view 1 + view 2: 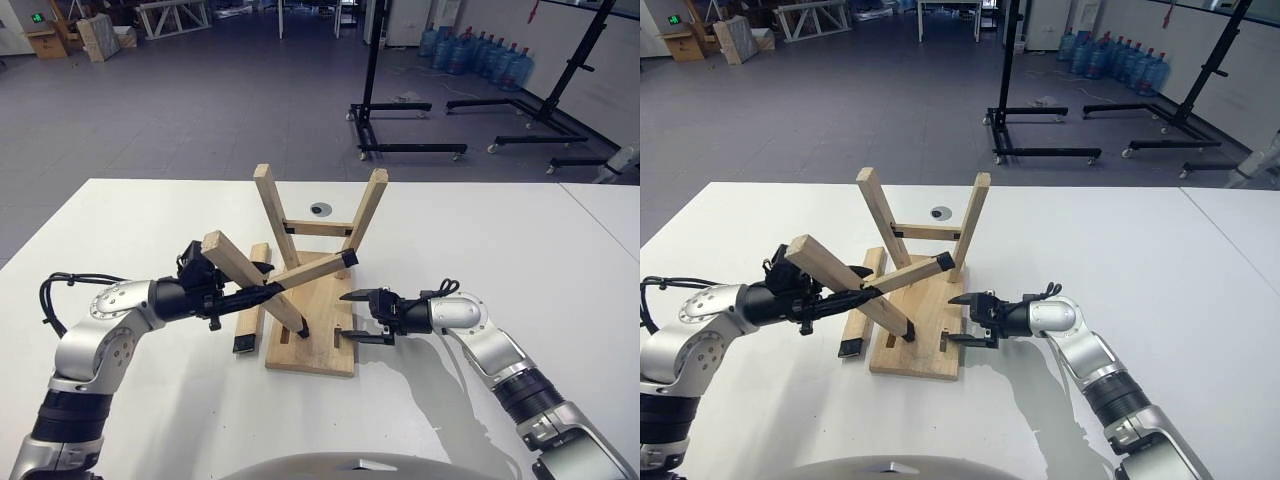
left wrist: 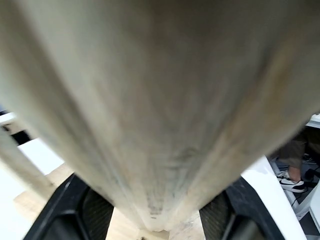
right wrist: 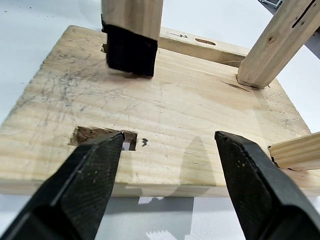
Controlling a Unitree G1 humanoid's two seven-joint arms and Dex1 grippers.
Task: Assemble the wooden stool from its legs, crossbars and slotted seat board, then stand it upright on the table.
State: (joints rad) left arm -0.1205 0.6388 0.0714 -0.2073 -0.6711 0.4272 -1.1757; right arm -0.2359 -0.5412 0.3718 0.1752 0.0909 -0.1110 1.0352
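**Left gripper clamped on a leg, right gripper part open at the seat board's corner**

The seat board (image 1: 318, 354) lies flat on the table (image 1: 120, 230). From the board's far edge 2 legs (image 1: 274, 214) stand up and splay apart, joined by 1 crossbar (image 1: 318, 228).

The left gripper (image 1: 262, 291) is at the board's left side, pinched tight on a slanted leg (image 1: 232, 260). In the left wrist view its black pads (image 2: 85, 210) press on both sides of the wood. The slanted leg's black-capped low end sits on the board near its middle. Its high end hangs out past the board's left edge. A bar (image 1: 315, 268) crosses the slanted leg at the gripper and rises over the board to a black tip just beside the right one of the 2 legs. Whether the bar is joined to the slanted leg cannot be told.

A loose leg (image 1: 252, 305) lies flat on the table, just beside the board's left edge, with its black end toward the near side.

The right gripper (image 1: 354, 318) is at the board's near right corner, part open and holding nothing. In the right wrist view its fingers (image 3: 92, 180) straddle the board's near edge. 1 of them is just beside a slot (image 3: 95, 134) cut in the board. Whether either finger touches the board cannot be told.
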